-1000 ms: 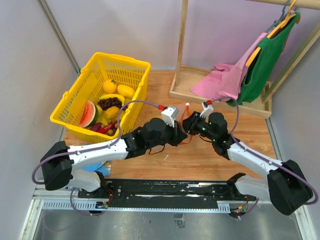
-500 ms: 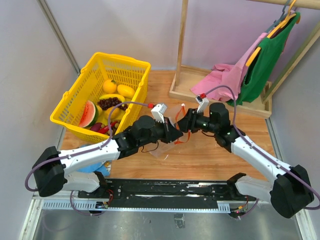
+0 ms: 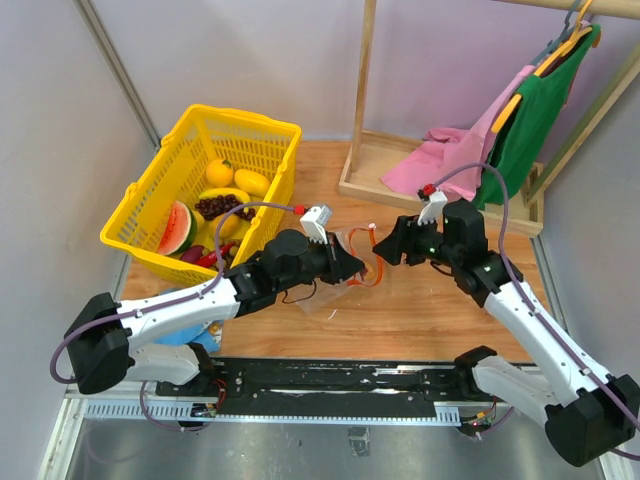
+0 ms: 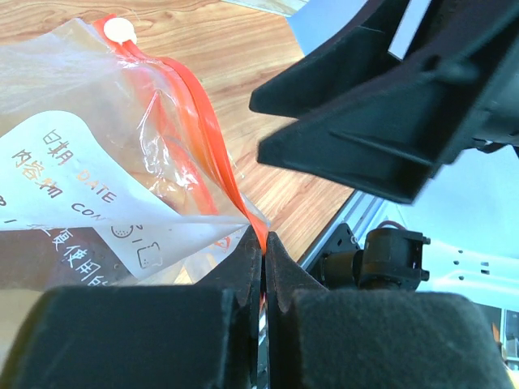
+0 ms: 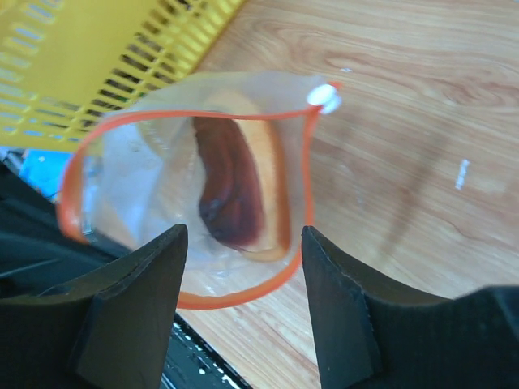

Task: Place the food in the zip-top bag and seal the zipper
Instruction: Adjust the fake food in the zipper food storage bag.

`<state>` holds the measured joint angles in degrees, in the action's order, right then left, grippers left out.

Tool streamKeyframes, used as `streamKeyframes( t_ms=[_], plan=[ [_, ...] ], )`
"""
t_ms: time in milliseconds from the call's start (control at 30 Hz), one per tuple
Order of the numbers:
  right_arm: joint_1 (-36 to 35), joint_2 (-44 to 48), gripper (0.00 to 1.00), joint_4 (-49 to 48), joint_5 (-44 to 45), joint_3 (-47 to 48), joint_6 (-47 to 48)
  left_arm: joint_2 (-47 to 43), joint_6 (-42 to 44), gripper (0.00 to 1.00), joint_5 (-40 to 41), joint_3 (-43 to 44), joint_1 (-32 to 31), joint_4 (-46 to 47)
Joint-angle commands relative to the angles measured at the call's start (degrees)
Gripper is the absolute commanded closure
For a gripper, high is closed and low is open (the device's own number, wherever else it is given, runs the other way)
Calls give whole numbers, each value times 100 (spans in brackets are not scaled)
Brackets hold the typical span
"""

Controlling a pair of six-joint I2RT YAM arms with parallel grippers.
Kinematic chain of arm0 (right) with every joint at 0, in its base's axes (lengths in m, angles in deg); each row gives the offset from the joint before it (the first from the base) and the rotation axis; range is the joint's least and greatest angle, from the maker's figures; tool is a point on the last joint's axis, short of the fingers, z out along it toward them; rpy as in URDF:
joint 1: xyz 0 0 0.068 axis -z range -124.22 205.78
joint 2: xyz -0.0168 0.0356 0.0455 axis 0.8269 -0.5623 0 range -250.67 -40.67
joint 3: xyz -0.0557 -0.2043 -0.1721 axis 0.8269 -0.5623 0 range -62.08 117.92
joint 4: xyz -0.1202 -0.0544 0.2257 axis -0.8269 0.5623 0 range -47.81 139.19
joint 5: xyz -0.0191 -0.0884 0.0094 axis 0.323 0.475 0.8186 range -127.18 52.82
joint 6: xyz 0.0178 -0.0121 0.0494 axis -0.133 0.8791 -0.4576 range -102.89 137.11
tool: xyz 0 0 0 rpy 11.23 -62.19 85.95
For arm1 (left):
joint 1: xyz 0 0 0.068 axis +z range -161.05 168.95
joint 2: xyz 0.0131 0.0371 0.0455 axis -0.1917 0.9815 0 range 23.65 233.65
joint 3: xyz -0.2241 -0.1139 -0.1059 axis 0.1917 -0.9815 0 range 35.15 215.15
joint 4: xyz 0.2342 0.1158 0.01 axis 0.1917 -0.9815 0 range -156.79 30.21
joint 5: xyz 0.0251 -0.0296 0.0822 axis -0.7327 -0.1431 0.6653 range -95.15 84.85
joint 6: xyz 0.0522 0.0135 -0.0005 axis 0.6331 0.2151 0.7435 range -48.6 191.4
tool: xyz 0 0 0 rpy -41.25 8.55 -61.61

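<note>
The clear zip-top bag [image 3: 345,272] hangs open over the table's middle. My left gripper [image 3: 352,268] is shut on its red zipper strip [image 4: 203,130], pinching it at the jaw tips [image 4: 263,241]. The white label [image 4: 73,182] and white slider [image 4: 120,30] show. My right gripper [image 3: 393,246] is open just right of the bag and apart from it. In the right wrist view the gripper [image 5: 243,233] looks into the bag's open mouth [image 5: 188,300], where a dark red piece [image 5: 229,182] lies. The watermelon [image 3: 177,228], banana [image 3: 225,195] and round yellow fruits [image 3: 219,172] sit in the basket.
The yellow basket [image 3: 245,118] stands at the back left, close to my left arm. A wooden rack [image 3: 362,90] with pink cloth [image 3: 450,160] and a green garment [image 3: 525,120] stands at the back right. A blue object [image 3: 205,337] lies under the left arm.
My right gripper has drawn back to the right, away from the bag and the left gripper. The left gripper keeps its hold and the bag's mouth now hangs open.
</note>
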<state>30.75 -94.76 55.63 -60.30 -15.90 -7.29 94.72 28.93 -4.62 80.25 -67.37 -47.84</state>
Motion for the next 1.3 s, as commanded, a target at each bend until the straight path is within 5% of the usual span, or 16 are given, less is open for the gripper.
streamKeyframes(
  t_ms=[0, 333, 600, 1133, 1267],
  plan=[
    [309, -195, 42, 142, 176, -261, -101, -108, 23, 100, 35, 130, 42, 264],
    [332, -1305, 52, -1457, -528, -648, -328, -167, 4, 99, -13, 122, 43, 235],
    [377, -1706, 99, -1614, -740, -316, -54, -295, -4, 100, -53, 174, 42, 30],
    [311, -858, 99, 482, -109, 1365, 930, 170, -20, 100, 19, 1155, 108, -1412],
    [283, -876, 99, 908, 647, 1586, 1357, 507, -39, 100, -131, 1654, 166, -2056]
  ],
)
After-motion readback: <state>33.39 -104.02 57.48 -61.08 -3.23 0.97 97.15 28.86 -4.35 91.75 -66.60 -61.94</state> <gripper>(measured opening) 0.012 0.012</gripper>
